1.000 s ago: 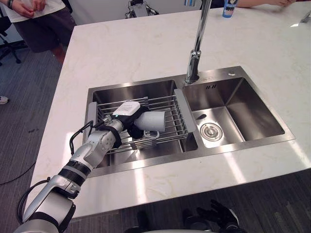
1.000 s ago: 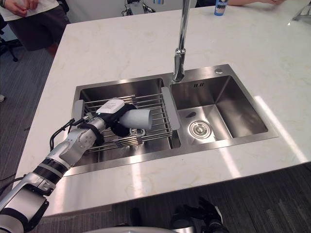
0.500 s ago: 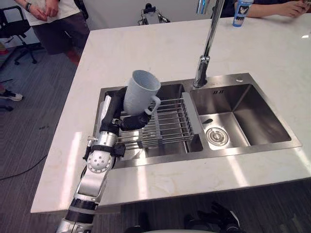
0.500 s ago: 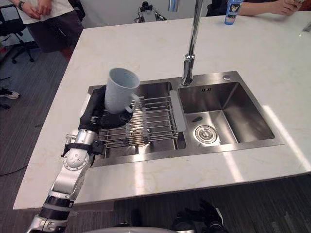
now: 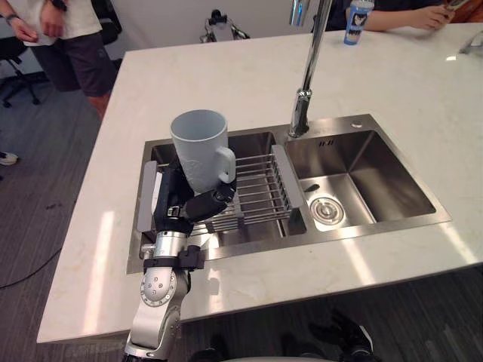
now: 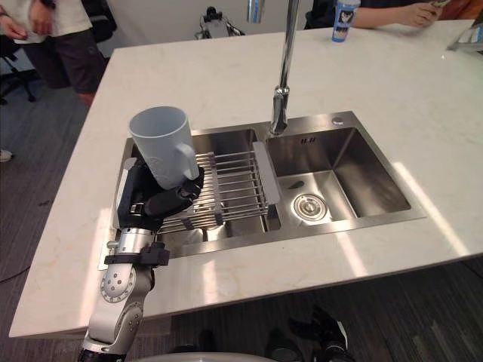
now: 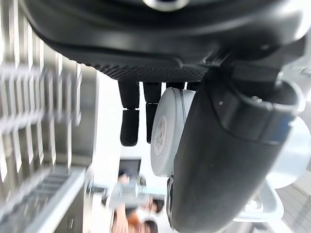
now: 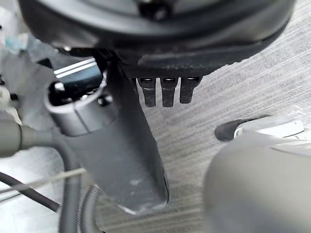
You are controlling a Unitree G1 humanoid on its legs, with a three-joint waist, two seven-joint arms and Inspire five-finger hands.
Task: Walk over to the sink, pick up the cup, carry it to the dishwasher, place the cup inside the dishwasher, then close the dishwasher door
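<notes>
A pale blue-grey cup with a handle stands upright in the air above the left basin of the steel sink. My left hand is shut on the cup's lower part from below, fingers and thumb wrapped round it. In the left wrist view the cup's base sits between the fingers and the thumb. My right hand hangs low beside my body over the grey carpet, fingers relaxed and holding nothing.
A wire rack spans the left basin under the cup. A tall chrome faucet rises behind the sink's divider. The white marble counter surrounds the sink. A blue can and people stand at the far side.
My left hand has lifted the cup off the wire rack and turned it from lying on its side to upright. The camera view has also shifted a little.
</notes>
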